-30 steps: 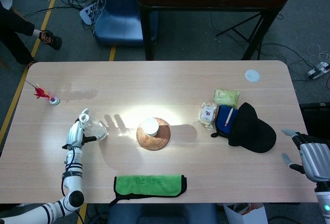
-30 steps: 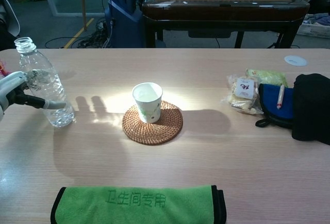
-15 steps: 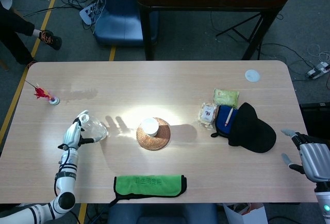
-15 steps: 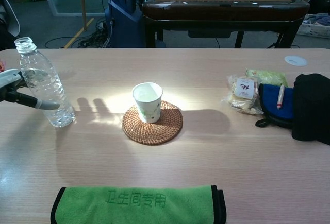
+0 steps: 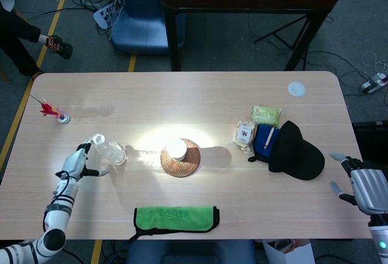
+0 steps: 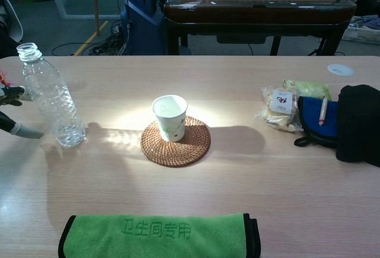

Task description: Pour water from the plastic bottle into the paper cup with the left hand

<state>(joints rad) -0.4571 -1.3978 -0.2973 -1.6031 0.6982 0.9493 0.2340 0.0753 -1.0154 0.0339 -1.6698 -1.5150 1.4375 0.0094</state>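
Wooden table point(image 5: 182, 94): bottle point(image 6: 50, 95) upright, uncapped, well left of cup point(image 6: 170, 117) on coaster point(image 6: 176, 142). Left hand point(image 5: 76, 164) has let go, now just left of bottle, fingers spread, empty. Pour looks finished. Right hand point(image 5: 364, 188) idle, spread, far right.

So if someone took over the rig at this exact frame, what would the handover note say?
Left hand: holds nothing, fingers apart, just left of the plastic bottle and not touching it.
Right hand: idle at the table's right edge, fingers apart, holding nothing.
Bottle stands upright, uncapped, little water at the bottom. Paper cup stands on the woven coaster mid-table; from these views I cannot tell whether it holds water.
Done: possibly the pour, since the bottle is nearly empty. Left: check the cup; if it is dry, regrasp and pour.
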